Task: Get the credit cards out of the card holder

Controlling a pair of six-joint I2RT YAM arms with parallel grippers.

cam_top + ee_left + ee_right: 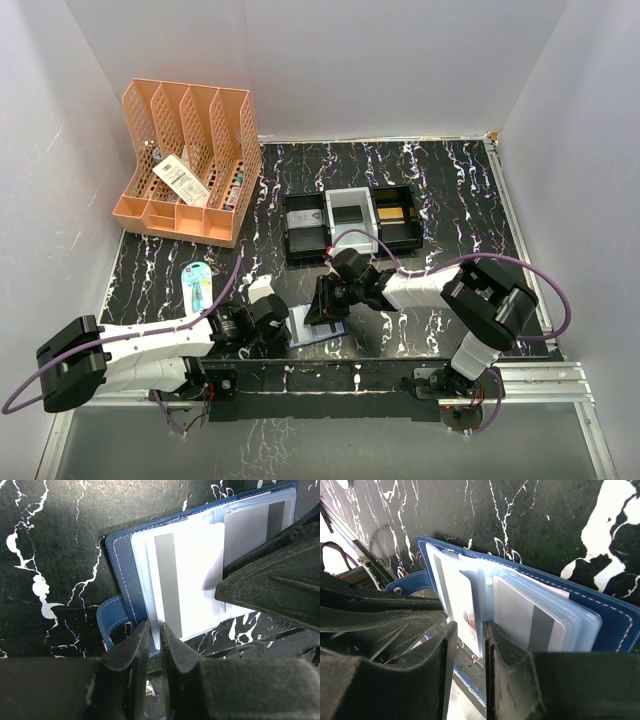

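The navy card holder (318, 330) lies open near the table's front edge, between my two grippers. In the left wrist view its blue cover (122, 562) carries clear sleeves. A white credit card (197, 575) with a grey stripe sticks partly out of one sleeve. My left gripper (155, 627) has its jaws only a narrow slit apart around that card's near corner. My right gripper (471, 625) straddles one upright clear sleeve (486, 610), with a gap showing beside it. Another striped card (520, 615) sits in the sleeves to the right. From above, the left gripper (290, 322) and right gripper (325, 310) almost meet.
A row of black and grey trays (350, 225) stands behind the holder. An orange file rack (190, 160) fills the back left. A pale blue case (197, 282) lies left of centre. The table's front edge and metal rail (540, 375) run just in front of the holder.
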